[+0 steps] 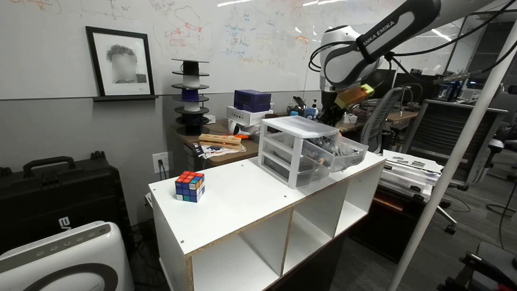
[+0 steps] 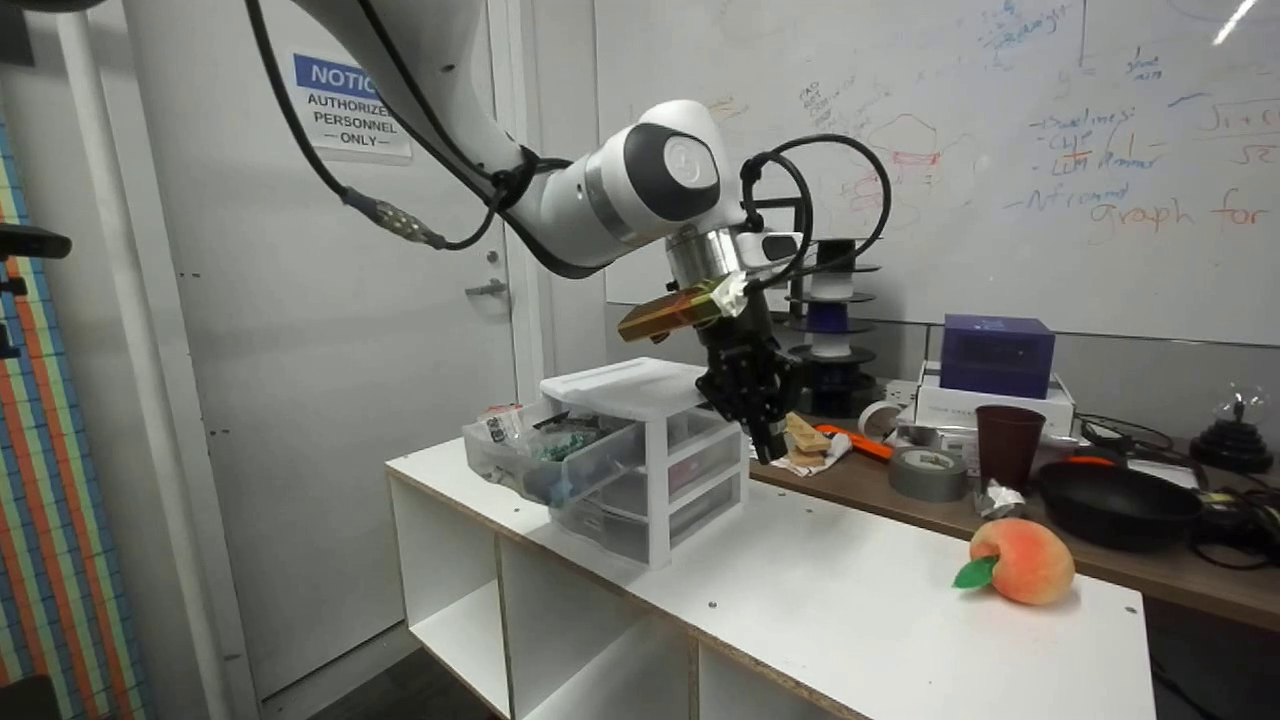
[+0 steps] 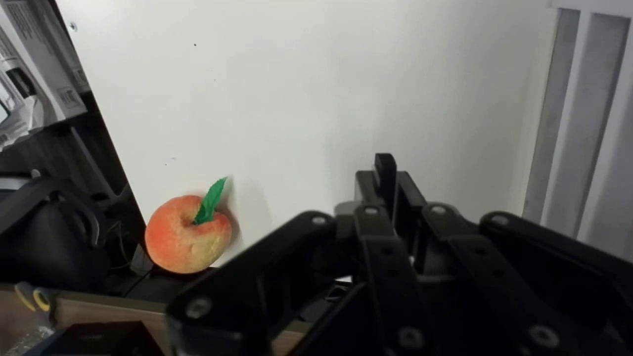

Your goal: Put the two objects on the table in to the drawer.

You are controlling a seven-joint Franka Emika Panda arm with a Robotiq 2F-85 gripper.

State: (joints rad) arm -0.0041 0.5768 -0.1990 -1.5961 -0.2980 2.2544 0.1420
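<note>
Wrist view shows the gripper (image 3: 387, 184) in the air above the white surface (image 3: 296, 89), and both exterior views show it angled downward. Its jaws are drawn together, with nothing visible in their grip. It hangs near a white-framed unit (image 2: 657, 480), on the side where a peach (image 2: 1035, 562) lies, and well apart from that fruit.

The peach, reddish orange with a green leaf (image 2: 976, 573), rests on the surface close to a corner; the wrist view has it at the lower left. In an exterior view a Rubik's cube (image 1: 190, 186) sits flat near the opposite end, mostly red on top. The unit stands upright between these two objects, well apart from each.

Its top drawer (image 2: 605, 470), of translucent plastic, is pulled out and already holds clear bags (image 2: 570, 437); peach and cube are both outside it, on the surface. Two lower drawers (image 2: 605, 530) sit beneath.

Behind the surface, a brown desk (image 2: 1185, 572) carries a black pan (image 2: 1118, 505), a dark red cup (image 2: 1008, 445), a roll of grey tape (image 2: 928, 473) and a purple box (image 2: 998, 357). A stack of spools (image 1: 191, 97) stands there too, in front of a whiteboard (image 1: 226, 20) marked with handwriting.
</note>
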